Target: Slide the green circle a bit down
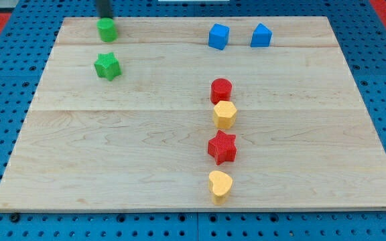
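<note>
Above the green circle [107, 29], touching it, stands my tip [104, 17].

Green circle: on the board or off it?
On: the green circle sits inside the board's top edge, my tip just above it.

I see my tip [104, 17] just above the green circle [107, 29] at the wooden board's [112, 154] top left, the green star [107, 66] below it, two blue blocks [218, 36] top right, and red and yellow blocks [221, 89] lined down the middle.
</note>
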`<act>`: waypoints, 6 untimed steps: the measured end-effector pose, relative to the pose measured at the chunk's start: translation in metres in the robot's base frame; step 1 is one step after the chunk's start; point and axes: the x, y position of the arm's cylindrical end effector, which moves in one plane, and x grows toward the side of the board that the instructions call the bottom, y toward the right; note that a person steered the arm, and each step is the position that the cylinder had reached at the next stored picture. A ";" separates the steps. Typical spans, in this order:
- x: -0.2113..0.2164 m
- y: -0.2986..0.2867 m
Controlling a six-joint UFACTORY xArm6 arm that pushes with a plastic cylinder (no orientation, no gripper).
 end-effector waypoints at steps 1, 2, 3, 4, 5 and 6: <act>0.049 -0.007; 0.075 -0.004; 0.060 -0.004; 0.007 -0.001; 0.031 -0.039; 0.078 -0.043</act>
